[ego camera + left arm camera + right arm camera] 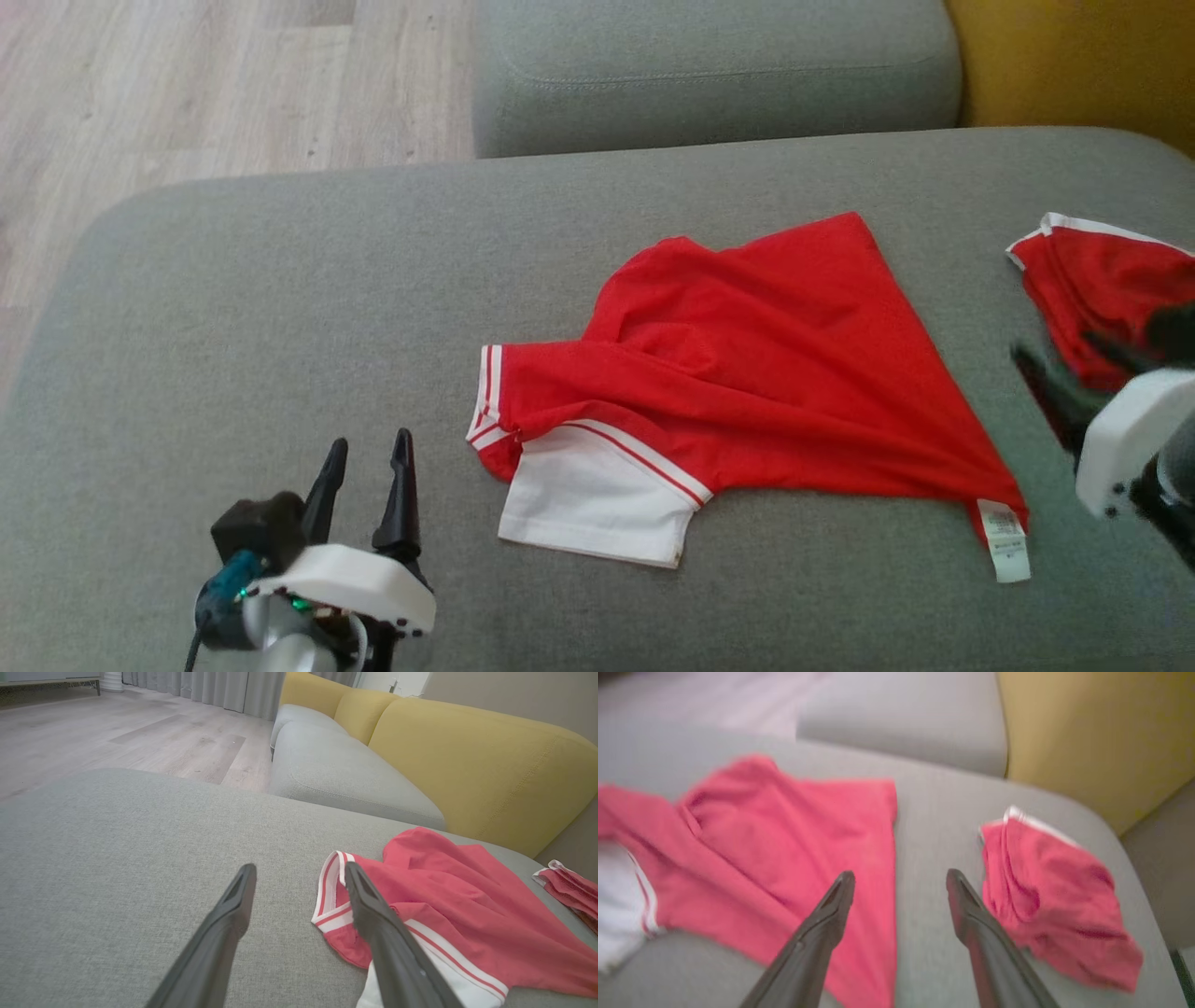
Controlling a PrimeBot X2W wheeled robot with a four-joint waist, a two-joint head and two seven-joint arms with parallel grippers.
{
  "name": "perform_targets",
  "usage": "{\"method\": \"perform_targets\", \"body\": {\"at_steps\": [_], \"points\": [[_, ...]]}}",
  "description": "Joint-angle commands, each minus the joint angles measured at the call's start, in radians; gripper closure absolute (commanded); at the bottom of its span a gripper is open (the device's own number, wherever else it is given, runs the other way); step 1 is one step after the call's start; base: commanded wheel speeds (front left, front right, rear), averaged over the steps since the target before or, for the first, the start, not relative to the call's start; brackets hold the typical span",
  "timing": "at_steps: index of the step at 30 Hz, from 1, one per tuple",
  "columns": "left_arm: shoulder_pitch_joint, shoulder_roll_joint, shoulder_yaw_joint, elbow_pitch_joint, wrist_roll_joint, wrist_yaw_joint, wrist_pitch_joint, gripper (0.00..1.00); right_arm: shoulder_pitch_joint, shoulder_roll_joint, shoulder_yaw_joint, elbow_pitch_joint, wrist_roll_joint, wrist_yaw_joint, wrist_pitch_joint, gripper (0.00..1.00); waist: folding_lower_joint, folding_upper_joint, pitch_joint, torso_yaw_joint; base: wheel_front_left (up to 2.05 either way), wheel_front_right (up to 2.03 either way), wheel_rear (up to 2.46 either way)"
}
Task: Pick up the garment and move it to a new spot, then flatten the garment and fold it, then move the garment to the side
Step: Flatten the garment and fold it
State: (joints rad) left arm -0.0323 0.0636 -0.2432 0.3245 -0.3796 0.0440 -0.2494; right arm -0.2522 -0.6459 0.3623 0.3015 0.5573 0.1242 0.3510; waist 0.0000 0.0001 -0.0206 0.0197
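The garment point(747, 373) is a red shirt with a white sleeve and striped cuffs, lying crumpled in the middle of the grey cushion point(280, 327). It also shows in the left wrist view point(467, 905) and the right wrist view point(784, 858). My left gripper point(371, 441) stands open just left of the striped cuff, off the cloth, with nothing between its fingers point(299, 868). At the right edge, my right gripper point(1055, 347) is blurred. Its fingers are open point(901, 873) over bare cushion, between the shirt's hem and a smaller red bundle.
A smaller red bundle with white trim point(1092, 280) point(1055, 896) point(567, 891) lies near the cushion's right end. A second grey cushion point(709, 75) and a yellow backrest point(1074, 65) sit behind. Wooden floor point(187, 84) lies to the left.
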Motion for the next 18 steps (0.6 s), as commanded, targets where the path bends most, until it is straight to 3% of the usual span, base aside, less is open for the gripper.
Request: {"method": "perform_targets", "body": {"at_steps": [1, 3, 4, 9, 12, 14, 18], "points": [[-0.041, 0.019, 0.041, -0.035, 0.003, 0.0, -0.007, 0.0, 0.034, 0.018, -0.055, -0.074, -0.024, 0.007, -0.032, 0.0, 0.0, -0.0001, -0.004, -0.008, 0.0, 0.0, 0.0], [-0.043, 0.027, 0.043, -0.045, 0.001, 0.001, 0.007, 0.0, 0.096, 0.114, -0.164, -0.169, -0.054, 0.007, -0.086, 0.0, 0.0, -0.0001, -0.006, -0.015, 0.0, 0.0, 0.0], [-0.044, 0.033, 0.041, -0.06, -0.014, -0.01, 0.036, 0.0, 0.159, 0.22, -0.263, -0.231, -0.093, 0.007, -0.14, 0.0, 0.0, -0.0001, -0.007, -0.02, 0.0, 0.0, 0.0], [-0.044, 0.057, 0.006, -0.077, -0.072, -0.066, 0.219, 0.0, 0.268, 0.44, -0.415, -0.281, -0.148, 0.007, -0.265, 0.0, 0.0, -0.0001, -0.005, -0.033, 0.0, 0.0, 0.0], [-0.062, 0.076, -0.008, -0.075, -0.116, -0.09, 0.359, 0.0, 0.292, 0.501, -0.443, -0.279, -0.17, 0.007, -0.305, 0.0, 0.0, -0.0001, -0.002, -0.044, 0.0, 0.0, 0.0], [-0.073, 0.085, -0.017, -0.072, -0.129, -0.098, 0.412, 0.0, 0.293, 0.508, -0.444, -0.277, -0.176, 0.007, -0.311, 0.0, 0.0, -0.0001, -0.001, -0.047, 0.0, 0.0, 0.0], [-0.146, 0.122, -0.056, -0.032, -0.193, -0.133, 0.644, 0.0, 0.276, 0.514, -0.465, -0.267, -0.191, 0.007, -0.326, 0.0, 0.0, -0.0001, 0.006, -0.06, 0.0, 0.0, 0.0]]}}
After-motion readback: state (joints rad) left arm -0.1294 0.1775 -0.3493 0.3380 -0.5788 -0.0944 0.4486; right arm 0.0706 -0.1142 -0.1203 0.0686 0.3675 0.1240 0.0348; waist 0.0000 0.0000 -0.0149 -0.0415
